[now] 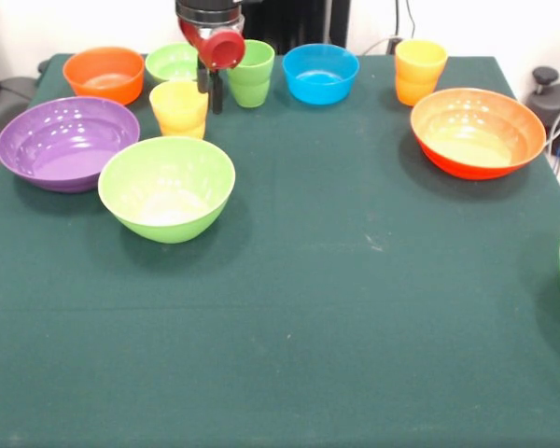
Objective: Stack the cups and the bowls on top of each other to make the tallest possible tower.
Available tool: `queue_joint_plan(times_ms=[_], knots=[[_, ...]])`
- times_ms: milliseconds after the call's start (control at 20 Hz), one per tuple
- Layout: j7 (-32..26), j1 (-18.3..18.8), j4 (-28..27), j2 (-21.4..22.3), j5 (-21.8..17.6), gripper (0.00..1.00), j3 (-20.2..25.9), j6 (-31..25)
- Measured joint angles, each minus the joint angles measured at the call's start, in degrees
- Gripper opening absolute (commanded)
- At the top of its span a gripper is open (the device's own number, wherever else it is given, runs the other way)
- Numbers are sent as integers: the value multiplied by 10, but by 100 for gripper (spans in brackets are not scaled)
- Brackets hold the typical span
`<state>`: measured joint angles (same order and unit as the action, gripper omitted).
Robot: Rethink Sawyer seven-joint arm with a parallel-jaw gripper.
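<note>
I see the desk [289, 308] carrying a purple bowl [65, 142], green bowl [166, 187] and orange-red bowl [478, 131]; yellow cup [179, 109] and green cup [251, 73] flank my tool [211, 89], whose grip I cannot tell.

arm [208, 14]: black housing | red round cap | dark end effector [210, 89]

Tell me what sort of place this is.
Probably a robot lab test bench: a table under green cloth, set with bright plastic bowls such as the purple bowl, a robot claw hanging above, and cables by the right edge.
</note>
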<state>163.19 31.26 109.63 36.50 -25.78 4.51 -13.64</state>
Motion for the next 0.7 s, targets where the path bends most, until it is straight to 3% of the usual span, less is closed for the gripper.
queue_joint_plan(times_ms=[700], knots=[[0, 12, -13, -42, -43, 100, -3, 12]])
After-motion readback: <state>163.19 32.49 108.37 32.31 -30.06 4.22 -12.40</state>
